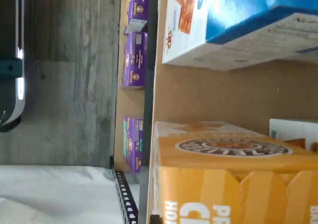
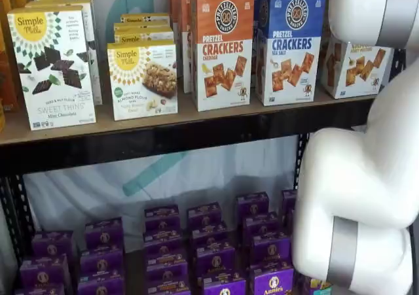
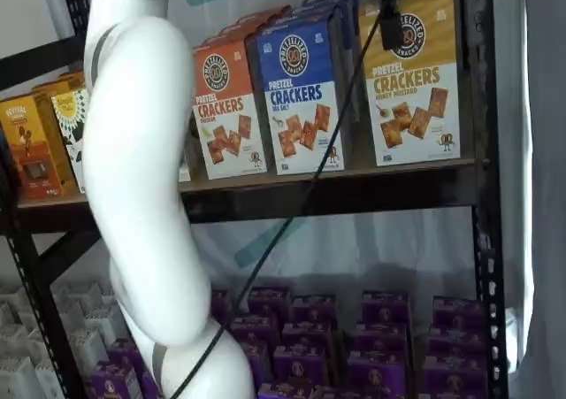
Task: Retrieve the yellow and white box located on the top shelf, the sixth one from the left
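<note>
The yellow and white box [image 3: 414, 80] stands at the right end of the top shelf [image 3: 336, 191], next to the black upright. In a shelf view only its white lower part [image 2: 357, 69] shows, behind my white arm. The wrist view shows its yellow top with the round logo [image 1: 233, 174] close up, on the wooden board [image 1: 208, 95]. My gripper [image 3: 389, 19] hangs from the view's top edge as a black piece with a cable, in front of the box's upper part. I see no gap between the fingers and cannot tell whether they touch the box.
A blue-topped cracker carton [image 2: 291, 43] stands right beside the yellow one, then an orange-topped one [image 2: 222, 50]. White Simple Mills boxes [image 2: 55, 66] stand further left. Purple boxes [image 2: 209, 242] fill the lower shelf. My white arm [image 2: 353, 197] blocks the right side.
</note>
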{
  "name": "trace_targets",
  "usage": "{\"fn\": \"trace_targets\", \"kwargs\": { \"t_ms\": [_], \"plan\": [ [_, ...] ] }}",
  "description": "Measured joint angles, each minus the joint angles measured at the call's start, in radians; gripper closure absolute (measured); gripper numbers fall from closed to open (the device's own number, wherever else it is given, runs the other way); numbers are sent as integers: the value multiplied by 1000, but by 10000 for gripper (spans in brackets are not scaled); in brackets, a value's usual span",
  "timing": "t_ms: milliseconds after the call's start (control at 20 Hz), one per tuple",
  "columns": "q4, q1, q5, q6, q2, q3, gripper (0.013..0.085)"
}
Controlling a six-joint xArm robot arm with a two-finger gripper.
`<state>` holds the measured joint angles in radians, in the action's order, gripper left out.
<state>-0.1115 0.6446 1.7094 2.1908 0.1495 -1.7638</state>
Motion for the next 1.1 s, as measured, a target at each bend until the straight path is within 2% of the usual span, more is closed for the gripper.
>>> {"fn": "trace_targets", "kwargs": {
  "t_ms": [600, 650, 800, 1100],
  "plan": [
    [-4, 9, 6, 8, 7, 7, 370],
    [-3, 10, 4, 8, 8, 9, 410],
    [2, 8, -16, 10, 20, 26, 410],
    [-1, 11, 16, 9, 15, 6, 410]
  ]
}}
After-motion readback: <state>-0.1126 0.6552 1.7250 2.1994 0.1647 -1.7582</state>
